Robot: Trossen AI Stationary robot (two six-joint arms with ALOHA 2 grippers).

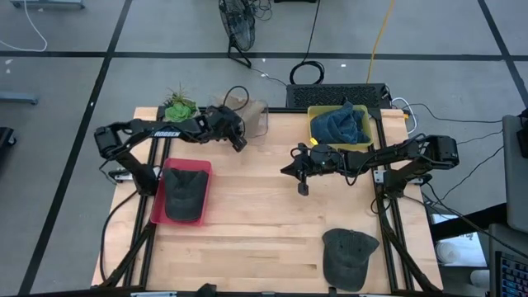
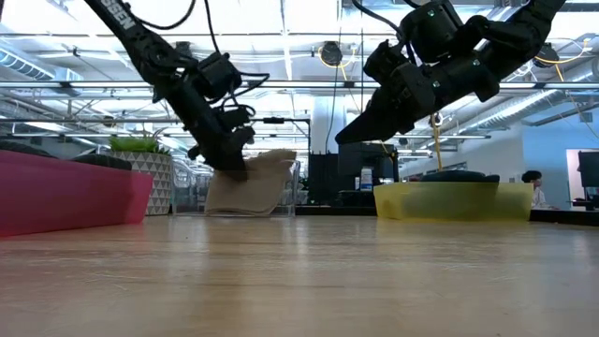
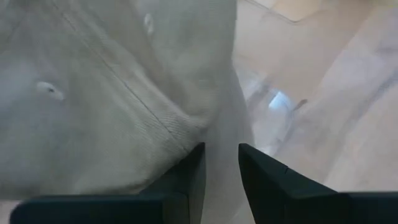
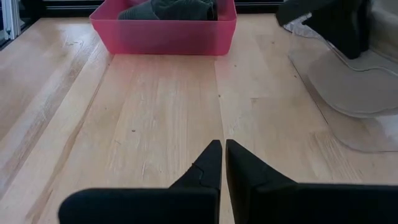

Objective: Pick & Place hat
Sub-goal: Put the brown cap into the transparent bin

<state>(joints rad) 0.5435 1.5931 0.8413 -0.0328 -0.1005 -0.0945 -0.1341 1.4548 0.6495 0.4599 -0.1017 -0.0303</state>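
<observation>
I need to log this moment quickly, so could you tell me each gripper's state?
Left gripper: closed on the beige hat in the clear bin.
Right gripper: shut, empty, above the table.

A: What stood at the back of the worktop (image 1: 264, 214)?
B: A potted plant (image 1: 179, 106) sat at the far left corner, in a patterned pot.
A: And off the worktop?
B: A floor fan (image 1: 238, 25) stood on the grey floor behind it, with a black keyboard-like unit (image 1: 337, 95) just past the far edge. A yellow cable (image 1: 376, 37) ran away across the floor.
A: Anyone about?
B: A person (image 2: 535, 187) was far off in the room.
</observation>
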